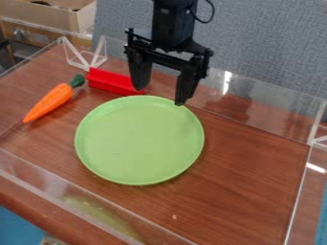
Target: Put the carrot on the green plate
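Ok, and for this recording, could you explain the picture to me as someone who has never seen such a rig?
There is a single picture, from a camera facing the tabletop from above at a slant. The black machine at the top is the robot arm's end, a two-fingered black gripper. Its fingers are spread and point down, with nothing between them. Below lies a large round light-green plastic plate on a brown wooden tabletop. To the plate's upper left, in the picture, is a small orange tapered carrot with a green stem tip. A flat red rectangular block lies just beyond the plate.
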### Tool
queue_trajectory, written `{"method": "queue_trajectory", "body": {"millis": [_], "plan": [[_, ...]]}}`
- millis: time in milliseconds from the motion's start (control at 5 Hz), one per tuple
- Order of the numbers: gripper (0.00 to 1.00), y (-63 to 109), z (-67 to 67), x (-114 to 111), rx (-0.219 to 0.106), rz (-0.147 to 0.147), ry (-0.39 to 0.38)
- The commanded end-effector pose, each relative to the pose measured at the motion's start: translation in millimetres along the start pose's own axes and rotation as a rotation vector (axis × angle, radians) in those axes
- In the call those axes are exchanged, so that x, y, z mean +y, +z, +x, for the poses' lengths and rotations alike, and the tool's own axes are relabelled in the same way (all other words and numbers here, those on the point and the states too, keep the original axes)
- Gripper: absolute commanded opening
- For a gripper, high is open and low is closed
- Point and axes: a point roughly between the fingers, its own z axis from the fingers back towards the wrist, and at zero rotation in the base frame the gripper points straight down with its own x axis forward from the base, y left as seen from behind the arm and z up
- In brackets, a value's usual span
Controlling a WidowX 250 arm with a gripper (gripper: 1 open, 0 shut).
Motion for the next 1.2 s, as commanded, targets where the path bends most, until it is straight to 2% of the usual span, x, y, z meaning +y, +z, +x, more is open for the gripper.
{"method": "queue_trajectory", "body": {"millis": [0, 200, 600, 800, 1000], "plan": [[1.0, -9.6, -4.1, 14.7, 0.028, -0.002, -0.011], [1.0, -17.1, -9.8, 40.5, 0.039, -0.007, -0.002], [1.0, -30.9, -26.3, 129.7, -0.005, -0.005, 0.029], [1.0, -38.6, -30.0, 162.5, -0.026, -0.007, 0.042], [1.0, -56.0, -19.7, 178.7, -0.054, -0.025, 0.033]]}}
